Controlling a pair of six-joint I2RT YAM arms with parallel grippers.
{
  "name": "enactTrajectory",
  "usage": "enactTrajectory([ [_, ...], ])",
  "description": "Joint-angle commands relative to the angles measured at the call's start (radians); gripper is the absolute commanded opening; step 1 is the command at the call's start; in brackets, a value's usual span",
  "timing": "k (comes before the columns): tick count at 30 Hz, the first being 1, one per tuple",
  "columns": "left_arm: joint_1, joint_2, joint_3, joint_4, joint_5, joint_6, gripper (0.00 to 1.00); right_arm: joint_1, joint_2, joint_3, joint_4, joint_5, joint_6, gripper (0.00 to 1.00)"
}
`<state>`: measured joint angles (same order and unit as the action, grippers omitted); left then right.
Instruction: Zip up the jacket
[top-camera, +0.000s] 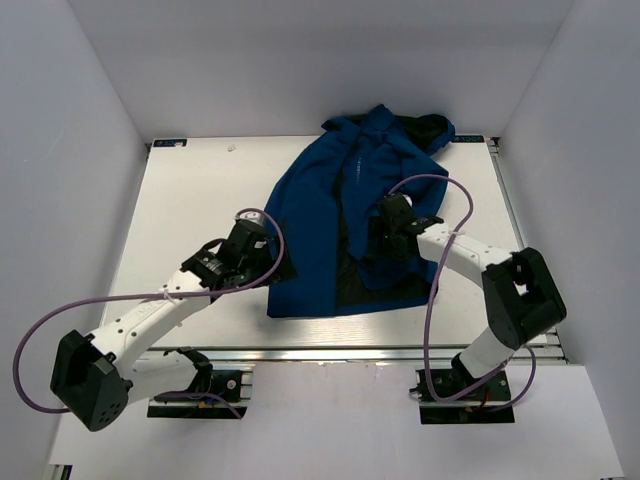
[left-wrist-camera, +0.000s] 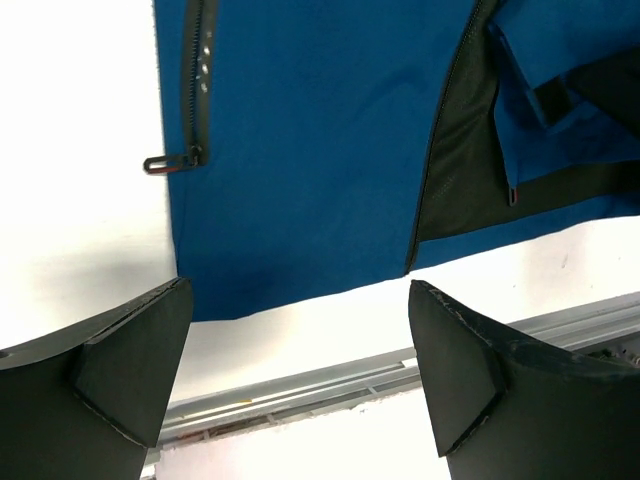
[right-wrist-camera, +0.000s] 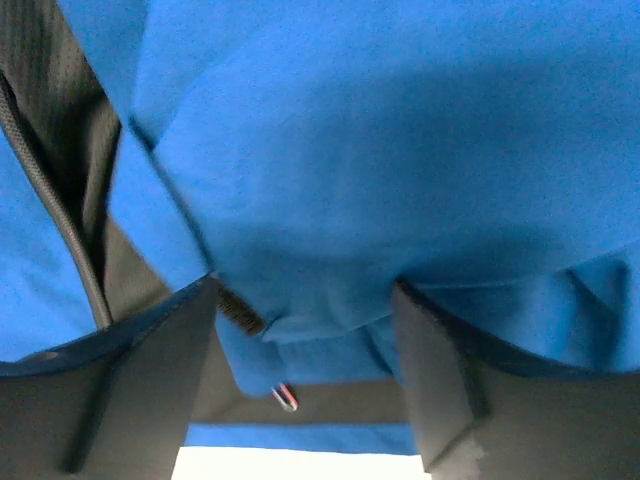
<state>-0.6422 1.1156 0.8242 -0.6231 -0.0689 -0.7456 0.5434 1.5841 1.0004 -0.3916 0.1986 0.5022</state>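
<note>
Our left gripper (left-wrist-camera: 300, 290) gapes wide, holding nothing, over the near hem of the jacket (top-camera: 310, 230); our right gripper (right-wrist-camera: 305, 290), spread wide, straddles a blue fold.

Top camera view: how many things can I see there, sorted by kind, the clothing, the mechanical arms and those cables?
Jacket: 1
Robot arms: 2, left arm and right arm
Purple cables: 2, left cable and right cable
Total: 5
</note>
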Motion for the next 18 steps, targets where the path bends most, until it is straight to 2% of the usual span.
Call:
enactTrajectory([
  [1, 0.003, -0.048, -0.01, -0.023, -0.043, -0.028, 0.98, 0.003, 0.022, 0.032, 0.111, 0.024, 0.045, 0.62],
  [2, 0.003, -0.053, -0.01, -0.032, -0.048, -0.028, 0.98, 0.003, 0.019, 0.04, 0.105, 0.038, 0.05, 0.21],
  [3, 0.003, -0.056, -0.011, -0.033, -0.051, -0.028, 0.98, 0.003, 0.013, 0.047, 0.1, 0.057, 0.058, 0.05],
  [4, 0.003, -0.062, -0.013, -0.038, -0.054, -0.029, 0.98, 0.003, -0.013, 0.046, 0.099, 0.1, 0.064, 0.0],
  [6, 0.003, -0.066, -0.013, -0.038, -0.062, -0.029, 0.98, 0.003, -0.058, 0.043, 0.085, 0.137, 0.058, 0.0],
  [9, 0.003, -0.074, -0.017, -0.032, -0.068, -0.029, 0.98, -0.017, -0.212, 0.02, 0.041, 0.225, 0.042, 0.0],
  [11, 0.003, -0.079, -0.02, -0.023, -0.068, -0.026, 0.98, -0.081, -0.283, 0.001, -0.001, 0.271, 0.032, 0.0],
  [15, 0.003, -0.068, -0.019, -0.003, -0.066, -0.017, 0.98, -0.302, -0.453, -0.034, -0.152, 0.315, 0.013, 0.0],
  [17, 0.003, -0.05, -0.013, 0.016, -0.059, -0.005, 0.98, -0.449, -0.475, -0.037, -0.258, 0.346, 0.025, 0.0],
  [18, 0.003, -0.043, -0.01, 0.016, -0.058, -0.005, 0.98, -0.45, -0.478, -0.04, -0.259, 0.346, 0.035, 0.0],
])
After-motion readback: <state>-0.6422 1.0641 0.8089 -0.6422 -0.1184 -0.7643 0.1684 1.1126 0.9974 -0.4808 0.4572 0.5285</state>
